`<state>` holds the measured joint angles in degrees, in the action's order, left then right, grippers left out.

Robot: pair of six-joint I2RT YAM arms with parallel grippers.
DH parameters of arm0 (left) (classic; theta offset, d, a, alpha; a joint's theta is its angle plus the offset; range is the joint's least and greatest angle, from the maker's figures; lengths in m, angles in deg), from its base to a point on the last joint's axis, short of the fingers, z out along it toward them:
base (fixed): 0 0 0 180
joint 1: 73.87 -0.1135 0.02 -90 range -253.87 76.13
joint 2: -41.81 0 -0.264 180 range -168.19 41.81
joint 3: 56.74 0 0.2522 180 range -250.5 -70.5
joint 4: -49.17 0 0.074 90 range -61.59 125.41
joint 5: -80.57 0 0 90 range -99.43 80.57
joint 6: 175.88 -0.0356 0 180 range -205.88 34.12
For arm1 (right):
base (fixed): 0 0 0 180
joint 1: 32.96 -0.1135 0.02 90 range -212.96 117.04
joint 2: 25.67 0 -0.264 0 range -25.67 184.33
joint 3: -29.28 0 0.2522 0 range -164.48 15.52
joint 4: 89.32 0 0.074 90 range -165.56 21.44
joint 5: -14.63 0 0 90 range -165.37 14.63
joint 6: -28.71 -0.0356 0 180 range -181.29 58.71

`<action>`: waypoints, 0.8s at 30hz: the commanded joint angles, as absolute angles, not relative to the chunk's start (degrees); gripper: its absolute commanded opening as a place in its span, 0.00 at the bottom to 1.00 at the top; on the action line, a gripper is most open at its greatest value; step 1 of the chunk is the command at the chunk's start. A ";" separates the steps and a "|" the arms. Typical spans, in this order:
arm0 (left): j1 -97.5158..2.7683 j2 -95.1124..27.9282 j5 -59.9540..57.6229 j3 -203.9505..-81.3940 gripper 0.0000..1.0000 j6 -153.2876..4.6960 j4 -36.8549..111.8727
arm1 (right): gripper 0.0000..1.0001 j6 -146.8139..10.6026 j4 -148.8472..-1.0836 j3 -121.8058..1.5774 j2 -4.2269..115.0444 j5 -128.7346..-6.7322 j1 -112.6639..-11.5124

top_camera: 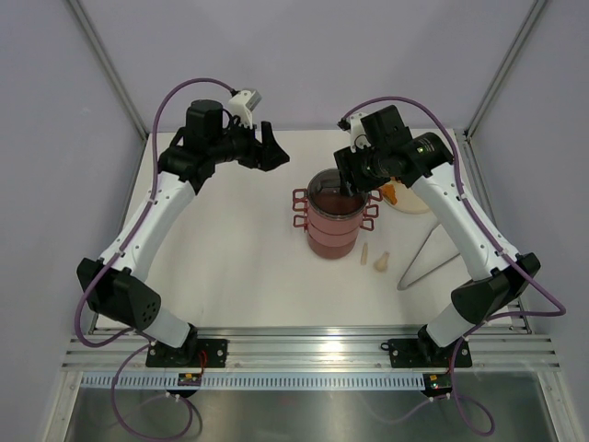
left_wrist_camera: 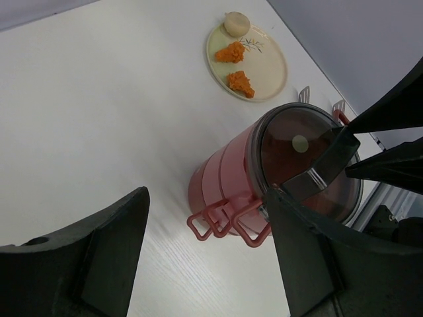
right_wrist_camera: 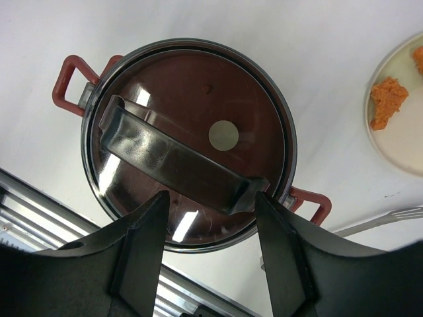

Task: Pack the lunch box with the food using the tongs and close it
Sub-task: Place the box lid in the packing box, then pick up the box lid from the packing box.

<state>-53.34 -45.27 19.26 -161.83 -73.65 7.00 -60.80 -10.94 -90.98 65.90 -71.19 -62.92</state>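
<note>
Grippers first: the right gripper (right_wrist_camera: 210,241) hangs directly above the lunch box (top_camera: 331,221), its two dark fingers (right_wrist_camera: 142,254) spread apart and framing the near edge of the lid (right_wrist_camera: 198,119), with nothing between them. Whether the fingertips touch the lid's rim cannot be told from these views. The left gripper (top_camera: 267,147) is parted wide and empty, held in the air to the left of the lunch box and well apart from it, its fingers (left_wrist_camera: 112,257) pointing toward the stack.

Both arms reach forward from their bases at the near edge of the table (top_camera: 230,267). The left arm bends at the elbow and angles right toward the middle; the right arm arcs inward from the right so that its wrist sits over the stack.

The lunch box stands upright near the middle of the table as a stack of dark-red tiers with red side handles (left_wrist_camera: 228,221). Its top is covered by a dark red-brown, glossy lid with a dark strap handle (right_wrist_camera: 175,158) across it.

Behind and to the right of it lies a cream plate (left_wrist_camera: 264,82) carrying two orange pieces of food (left_wrist_camera: 231,51) and one pale round piece (left_wrist_camera: 236,23). Two beige pieces (top_camera: 381,262) lie on the table just right of the stack. The tongs (top_camera: 425,258) lie flat further right, untouched.
</note>
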 commanded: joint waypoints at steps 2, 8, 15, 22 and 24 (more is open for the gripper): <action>-51.55 -45.99 22.65 -166.47 0.74 -77.87 5.44 | 0.61 -59.09 -10.52 -93.90 66.35 -70.10 -63.28; -44.70 -49.59 22.92 -175.25 0.74 -91.22 -4.84 | 0.64 -58.92 -10.87 -94.43 63.81 -68.08 -63.28; -39.77 -54.25 22.03 -183.26 0.82 -104.58 -9.42 | 0.78 -69.35 -10.96 -93.73 57.05 -82.03 -59.88; -38.02 -60.65 23.89 -189.14 0.82 -111.71 -13.63 | 0.79 -78.78 -15.00 -84.33 46.67 -82.58 -48.62; -37.31 -62.33 23.80 -190.99 0.82 -113.47 -15.21 | 0.80 -79.75 -15.00 -82.57 44.47 -83.63 -48.17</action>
<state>-38.69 -60.16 22.06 -186.62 -108.05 -13.08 -75.36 -13.21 -84.68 47.10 -81.05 -48.67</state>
